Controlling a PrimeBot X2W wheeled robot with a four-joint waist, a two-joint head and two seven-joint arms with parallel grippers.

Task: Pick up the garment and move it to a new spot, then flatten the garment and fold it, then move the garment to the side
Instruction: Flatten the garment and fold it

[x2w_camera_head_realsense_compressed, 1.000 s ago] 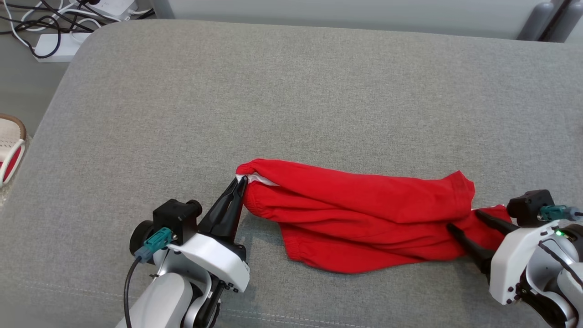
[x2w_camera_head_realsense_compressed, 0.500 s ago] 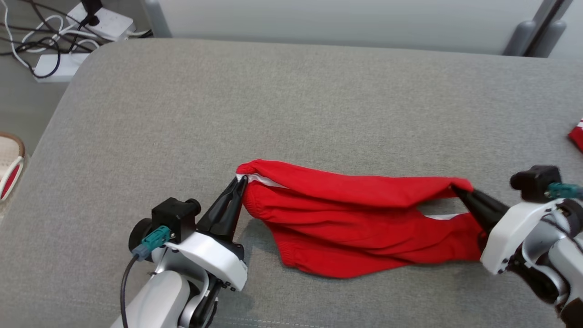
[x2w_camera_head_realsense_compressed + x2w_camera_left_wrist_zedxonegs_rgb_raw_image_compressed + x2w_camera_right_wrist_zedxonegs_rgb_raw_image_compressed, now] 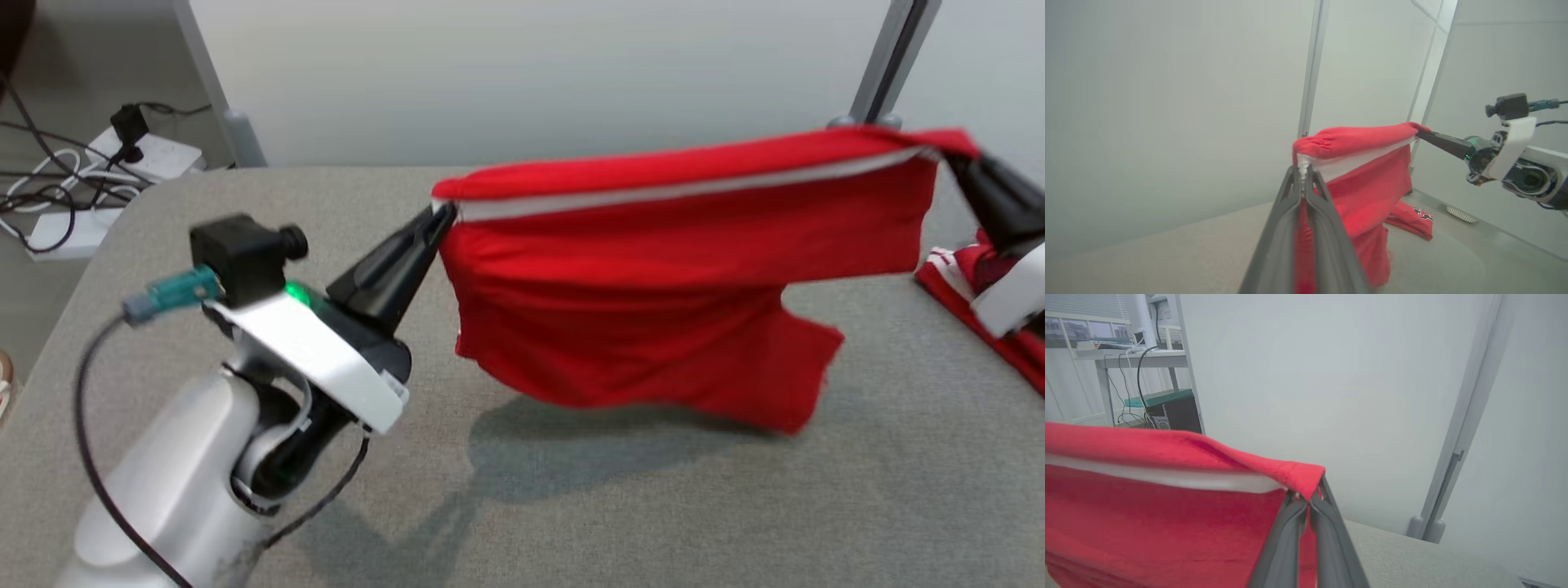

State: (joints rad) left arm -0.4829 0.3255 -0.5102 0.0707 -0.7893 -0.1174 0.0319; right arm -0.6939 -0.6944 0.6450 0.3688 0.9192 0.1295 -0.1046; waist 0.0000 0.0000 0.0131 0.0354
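head view: left tool (image 3: 443, 212), right tool (image 3: 949, 160) pinch red garment (image 3: 653, 286) top edge; second garment (image 3: 947, 278) print unreadable.

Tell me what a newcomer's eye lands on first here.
The red garment hangs mid-frame in the head view, stretched by its white-trimmed top edge above the grey padded surface. The left gripper pinches its left corner and the right gripper its right corner, both shut on the cloth. A second red piece lies on the surface at the far right.
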